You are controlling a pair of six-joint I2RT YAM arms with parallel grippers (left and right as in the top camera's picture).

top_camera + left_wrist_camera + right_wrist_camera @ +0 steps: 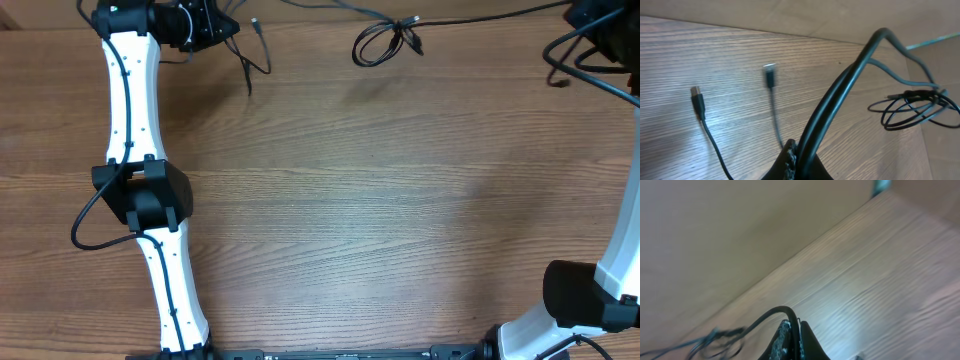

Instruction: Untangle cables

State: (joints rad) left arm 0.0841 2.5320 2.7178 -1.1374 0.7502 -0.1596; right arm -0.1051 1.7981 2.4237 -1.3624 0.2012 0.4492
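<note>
Along the table's point(350, 220) far edge, left gripper point(797, 156) and right gripper point(796, 339) each pinch the cables point(837, 87).

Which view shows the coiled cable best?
Left wrist: the coil appears largest, with its loops distinct. Overhead shows it whole but small near the table's far edge. Right wrist catches only a blurred bit at the lower left.

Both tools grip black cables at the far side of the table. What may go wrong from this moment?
1. The left tool and right tool are both shut on thin black cables running to the same small black coil; pulling apart may tighten the loops instead of freeing them.
2. Two loose silvery-tipped plug ends lie beside the left tool and might snag as it moves.
</note>
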